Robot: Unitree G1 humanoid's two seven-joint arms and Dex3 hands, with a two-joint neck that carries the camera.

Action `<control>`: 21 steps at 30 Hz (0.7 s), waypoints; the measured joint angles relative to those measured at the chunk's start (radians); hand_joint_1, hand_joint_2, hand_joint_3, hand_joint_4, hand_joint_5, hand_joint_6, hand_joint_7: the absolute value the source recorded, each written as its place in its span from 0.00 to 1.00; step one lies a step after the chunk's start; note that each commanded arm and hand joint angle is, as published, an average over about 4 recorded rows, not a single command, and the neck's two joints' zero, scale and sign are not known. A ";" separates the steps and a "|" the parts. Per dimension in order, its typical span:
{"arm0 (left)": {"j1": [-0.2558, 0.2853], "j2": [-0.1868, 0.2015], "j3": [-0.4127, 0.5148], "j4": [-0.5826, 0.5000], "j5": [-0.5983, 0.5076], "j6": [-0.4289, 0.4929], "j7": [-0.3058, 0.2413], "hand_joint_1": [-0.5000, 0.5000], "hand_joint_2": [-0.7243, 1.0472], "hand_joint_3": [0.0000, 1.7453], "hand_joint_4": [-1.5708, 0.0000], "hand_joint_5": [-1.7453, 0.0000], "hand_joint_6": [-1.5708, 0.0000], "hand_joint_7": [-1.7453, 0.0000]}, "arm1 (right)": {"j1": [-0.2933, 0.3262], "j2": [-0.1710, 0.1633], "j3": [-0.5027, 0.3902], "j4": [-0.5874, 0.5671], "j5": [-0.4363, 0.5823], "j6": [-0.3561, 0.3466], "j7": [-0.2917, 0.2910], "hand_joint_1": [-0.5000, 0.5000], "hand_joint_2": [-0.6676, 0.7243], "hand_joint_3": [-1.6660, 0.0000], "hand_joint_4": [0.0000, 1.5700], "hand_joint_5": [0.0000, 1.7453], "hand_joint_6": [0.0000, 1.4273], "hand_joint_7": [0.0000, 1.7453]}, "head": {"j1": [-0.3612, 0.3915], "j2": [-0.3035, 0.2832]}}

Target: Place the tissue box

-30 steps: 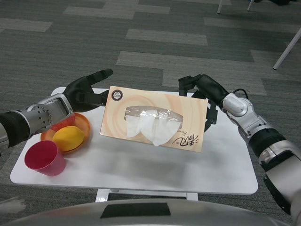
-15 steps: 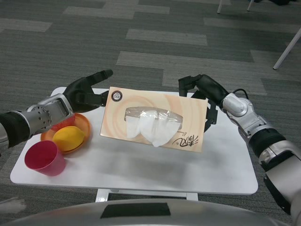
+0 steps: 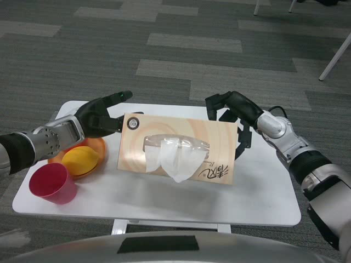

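While the tissue box [image 3: 178,149] hangs tilted over the middle of the worktop [image 3: 263,203], both hands carry it by its short ends; nearest on the left, a pink cup [image 3: 52,183] stands at the worktop's front corner; just behind it, an orange bowl [image 3: 97,146] with a yellow fruit [image 3: 80,160] in it; left hand [image 3: 98,114] presses the box's left end, fingers partly curled round it, one pointing away; right hand [image 3: 233,112] grips the right end, fingers hooked over the far edge and down the side; a tissue sticks out of the slot. Risk, judged: hold is just two-sided pressure, so if either hand eases early the box likely drops crooked; its left end sits close to the bowl, so lowering leftward could knock the bowl or fruit; can't tell if the underside touches the worktop yet. Surface: white, smooth, rounded corners. Room beyond: grey carpet with lighter strips; white furniture legs [image 3: 334,57] at far right.
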 measured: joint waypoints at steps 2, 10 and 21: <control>0.000 0.000 -0.015 0.002 0.000 0.002 0.000 1.00 1.00 0.05 0.86 0.29 1.00 0.92 | 0.000 0.000 0.014 0.003 0.000 0.000 0.000 0.25 0.50 0.33 1.00 0.94 0.80 0.85 | -0.001 -0.001; 0.000 0.000 -0.079 0.003 0.000 0.014 0.000 1.00 1.00 0.05 0.86 0.29 1.00 0.92 | 0.000 0.000 0.062 0.014 0.000 0.000 0.000 0.25 0.52 0.33 1.00 0.94 0.80 0.84 | -0.004 -0.003; 0.000 -0.003 -0.139 0.005 0.000 0.025 0.000 1.00 1.00 0.05 0.86 0.29 1.00 0.92 | 0.000 0.003 0.125 0.036 0.000 0.000 -0.004 0.27 0.55 0.33 1.00 0.94 0.82 0.85 | -0.005 -0.010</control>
